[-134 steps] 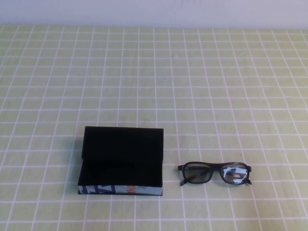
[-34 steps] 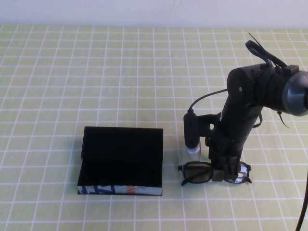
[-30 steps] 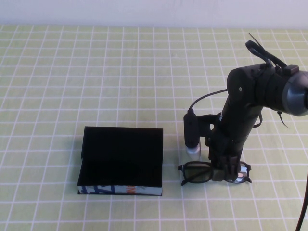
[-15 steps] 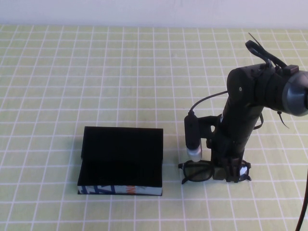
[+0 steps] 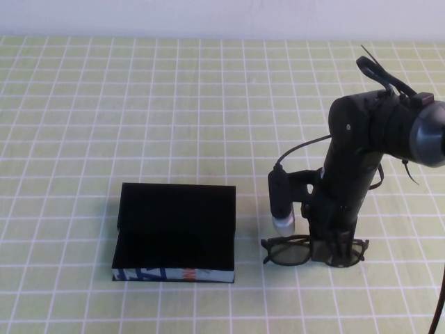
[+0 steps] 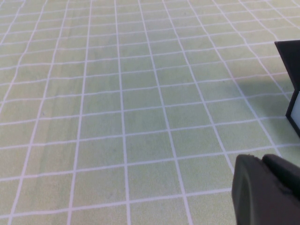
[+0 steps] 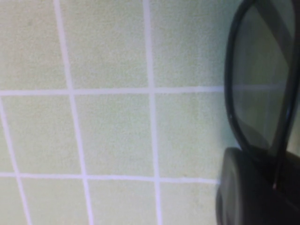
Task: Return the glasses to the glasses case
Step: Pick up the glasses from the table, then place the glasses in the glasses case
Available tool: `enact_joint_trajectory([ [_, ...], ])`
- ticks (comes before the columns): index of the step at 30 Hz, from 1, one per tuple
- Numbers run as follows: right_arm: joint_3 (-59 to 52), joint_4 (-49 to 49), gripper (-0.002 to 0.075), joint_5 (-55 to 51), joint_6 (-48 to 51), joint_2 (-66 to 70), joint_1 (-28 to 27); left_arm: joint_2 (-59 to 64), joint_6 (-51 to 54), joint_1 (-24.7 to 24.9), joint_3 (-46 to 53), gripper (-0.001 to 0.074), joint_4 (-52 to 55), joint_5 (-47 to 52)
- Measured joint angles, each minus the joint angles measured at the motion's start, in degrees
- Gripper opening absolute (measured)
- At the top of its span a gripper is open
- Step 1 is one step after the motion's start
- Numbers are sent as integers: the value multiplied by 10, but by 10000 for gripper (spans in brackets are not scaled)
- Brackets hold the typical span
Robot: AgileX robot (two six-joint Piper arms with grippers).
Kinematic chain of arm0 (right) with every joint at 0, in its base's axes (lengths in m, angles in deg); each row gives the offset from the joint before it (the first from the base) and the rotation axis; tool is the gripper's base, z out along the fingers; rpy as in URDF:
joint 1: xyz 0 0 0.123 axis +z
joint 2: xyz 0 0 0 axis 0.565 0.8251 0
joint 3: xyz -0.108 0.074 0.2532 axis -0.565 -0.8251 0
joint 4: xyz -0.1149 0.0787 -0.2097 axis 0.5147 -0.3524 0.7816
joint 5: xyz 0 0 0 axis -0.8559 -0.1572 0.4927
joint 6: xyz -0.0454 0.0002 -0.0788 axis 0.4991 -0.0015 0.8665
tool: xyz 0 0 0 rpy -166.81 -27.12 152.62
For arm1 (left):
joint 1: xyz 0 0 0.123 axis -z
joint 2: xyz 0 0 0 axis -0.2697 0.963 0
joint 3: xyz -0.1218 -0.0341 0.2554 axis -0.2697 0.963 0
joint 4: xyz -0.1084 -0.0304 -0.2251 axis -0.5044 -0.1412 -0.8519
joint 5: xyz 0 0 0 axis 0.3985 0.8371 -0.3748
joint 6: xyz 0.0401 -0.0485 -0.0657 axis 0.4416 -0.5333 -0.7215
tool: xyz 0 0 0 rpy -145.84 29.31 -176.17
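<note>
Where the checked green tablecloth point(image 5: 83, 104) runs nearest the robot, the glasses case point(image 5: 175, 233) lies open, its printed blue, white and orange side facing the robot and its black lid raised at the far edge. Just to its right, apart from it, the glasses point(image 5: 313, 251) rest on the cloth, lenses facing the robot. The right gripper point(image 5: 336, 252) stands straight down over their middle, its fingers drawn narrow about the frame near the bridge; it appears to grip the frame, though the high view hides the contact. In the right wrist view a dark fingertip point(image 7: 248, 192) meets the rim. The left gripper point(image 6: 267, 190) hovers well above bare cloth; its fingers are shut on nothing.
</note>
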Motion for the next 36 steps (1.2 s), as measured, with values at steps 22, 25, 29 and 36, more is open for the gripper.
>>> enact_joint_trajectory([
  [22, 163, 2, 60, -55, -205, -35, 173, 0, 0, 0, 0, -4, 0, 0],
  [25, 216, 5, 60, -57, -220, -2, 202, 0, 0, 0, 0, -4, 0, 0],
  [29, 262, 24, 60, -57, -240, 49, 223, 0, 0, 0, 0, -4, 0, 0],
  [36, 279, 37, 60, -57, -248, 98, 234, 0, 0, 0, 0, -4, 0, 0],
])
